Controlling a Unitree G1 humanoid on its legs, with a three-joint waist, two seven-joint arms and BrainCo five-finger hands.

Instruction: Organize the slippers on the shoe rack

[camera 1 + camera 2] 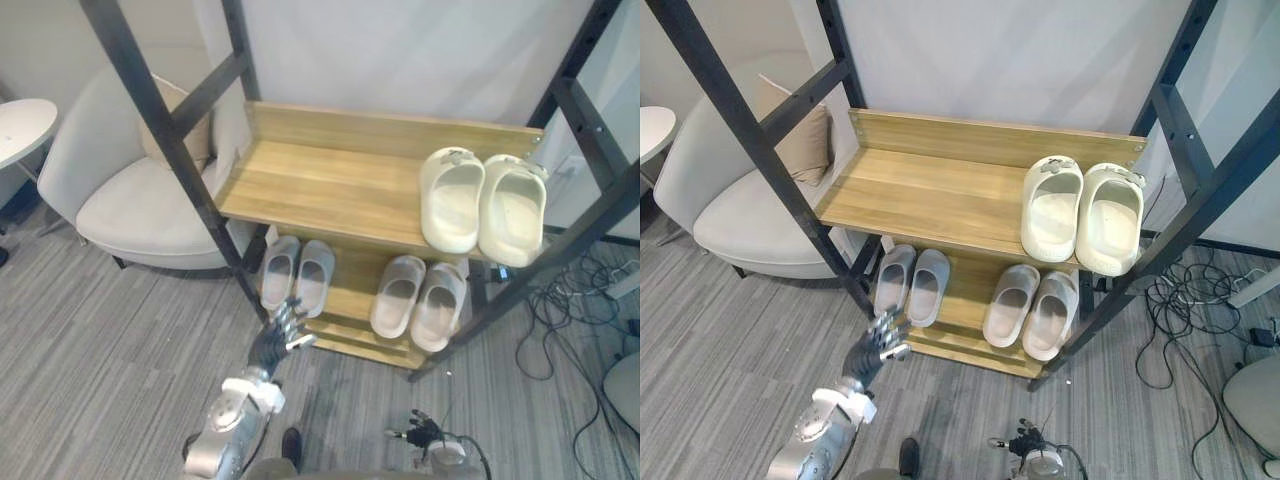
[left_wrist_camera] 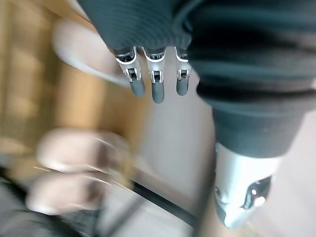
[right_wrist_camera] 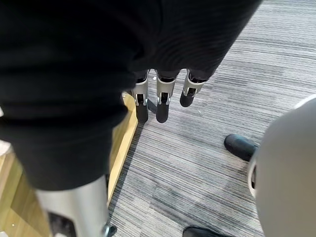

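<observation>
Slippers: three pairs, all on the shoe rack (image 1: 330,175). Top shelf holds the cream pair (image 1: 452,198) at its right end, side by side. Lower shelf (image 1: 350,290) holds the grey pair (image 1: 313,275) on the left and the beige pair (image 1: 398,292) on the right. Left hand (image 1: 278,338) is raised just before the grey pair, fingers released and spread, holding nothing. Right hand (image 3: 162,101) hangs over the floor (image 3: 197,163) beside the rack's lower edge, fingers straight and empty.

Left robot hand (image 1: 278,338): silver fingers (image 2: 157,91), dark tips, dark ribbed cover; behind it a silver-grey arm (image 1: 225,425), seemingly white-banded at the wrist.
</observation>
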